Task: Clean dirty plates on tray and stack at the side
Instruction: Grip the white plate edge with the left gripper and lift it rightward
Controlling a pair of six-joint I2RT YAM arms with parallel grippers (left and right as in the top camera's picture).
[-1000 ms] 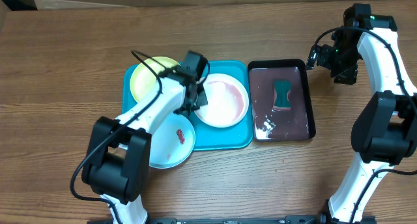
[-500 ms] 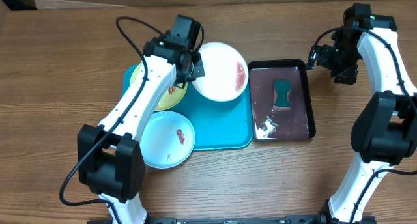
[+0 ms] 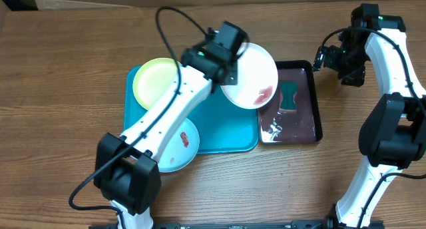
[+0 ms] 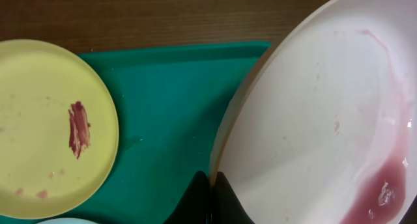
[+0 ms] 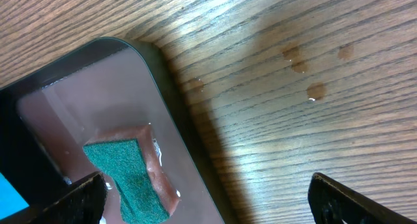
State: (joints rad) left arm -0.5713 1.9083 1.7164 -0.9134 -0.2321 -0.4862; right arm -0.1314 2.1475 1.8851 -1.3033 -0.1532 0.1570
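- The left jaws are clamped tight on the 9 o'clock rim of the round white plastic plate [image 3: 251, 76], holding it lifted and tilted.
- This plate hangs over the 1 o'clock corner of the large turquoise rectangular plastic tray [image 3: 226, 132] and the 9 o'clock edge of the narrow black tray [image 3: 307, 122]; reddish liquid pools at its low side.
- The round yellow-green plastic plate [image 3: 156, 82], smeared red, lies at the turquoise tray's 10 o'clock corner.
- The round light blue plastic plate [image 3: 181, 146] sits at 7 o'clock, overhanging the rim.
- A green sponge [image 5: 124, 172] lies in the black tray's liquid.
- The right jaws gape wide, empty, above the wooden desk [image 3: 66, 56] at the black tray's 1 o'clock.
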